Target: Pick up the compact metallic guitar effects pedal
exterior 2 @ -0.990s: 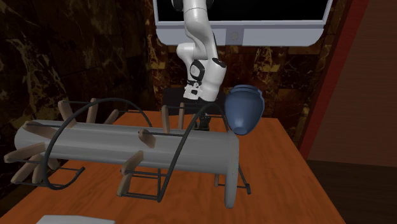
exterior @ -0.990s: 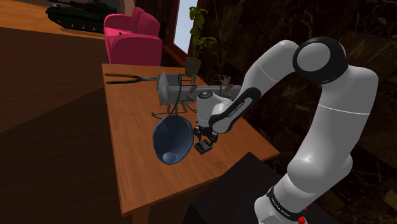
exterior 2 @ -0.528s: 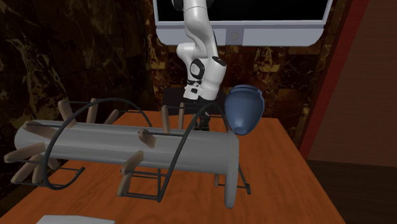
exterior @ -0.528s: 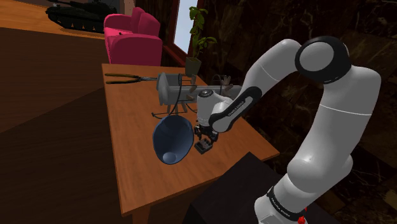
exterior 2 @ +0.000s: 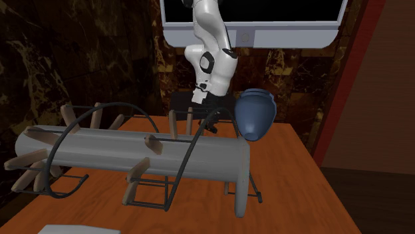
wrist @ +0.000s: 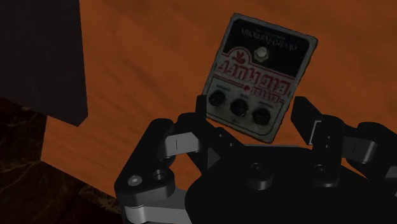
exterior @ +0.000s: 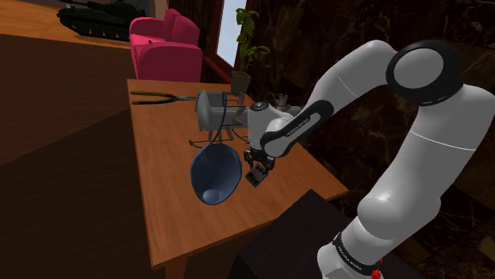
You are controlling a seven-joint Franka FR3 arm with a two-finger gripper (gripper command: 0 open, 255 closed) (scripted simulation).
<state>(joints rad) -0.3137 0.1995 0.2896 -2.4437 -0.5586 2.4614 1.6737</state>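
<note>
Claw (wrist: 251,118) pinches the pedal (wrist: 264,70) by its two long sides, near the knob end. In the shoulder view the pair sits at frame centre, just right of the blue vase (exterior: 214,176) and seemingly just clear of the surface (exterior: 159,182). Step in hand: the lift. The next move calls for a straight upward pull with a firm grip, since the pedal sits skewed between the fingers.
</note>
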